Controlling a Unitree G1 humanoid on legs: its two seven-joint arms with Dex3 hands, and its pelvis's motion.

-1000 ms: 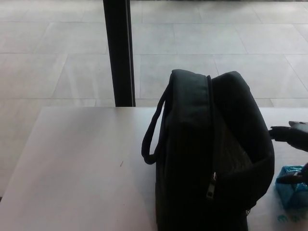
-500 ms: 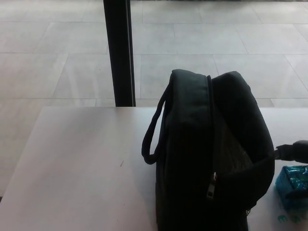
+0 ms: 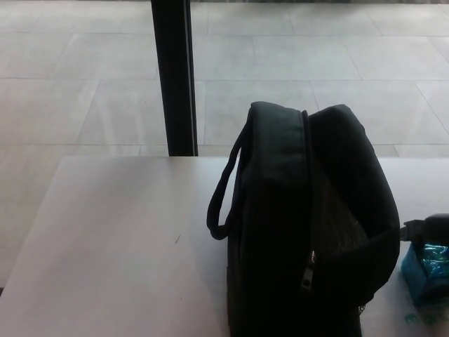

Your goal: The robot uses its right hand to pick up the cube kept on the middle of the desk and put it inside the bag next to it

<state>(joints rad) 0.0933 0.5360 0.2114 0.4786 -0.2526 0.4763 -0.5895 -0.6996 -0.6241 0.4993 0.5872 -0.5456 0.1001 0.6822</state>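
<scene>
One bag (image 3: 309, 225) stands upright on the desk (image 3: 119, 239), opening facing right. Just right of it sits the blue cube (image 3: 426, 275), the right hand (image 3: 431, 230) directly above; finger spacing cannot be determined. Centre the fingers on opposite cube faces before closing.

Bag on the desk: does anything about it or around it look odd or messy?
Nothing stands out. The black bag stands upright on the white desk, and the teal cube sits beside it under the robot's right hand.
</scene>
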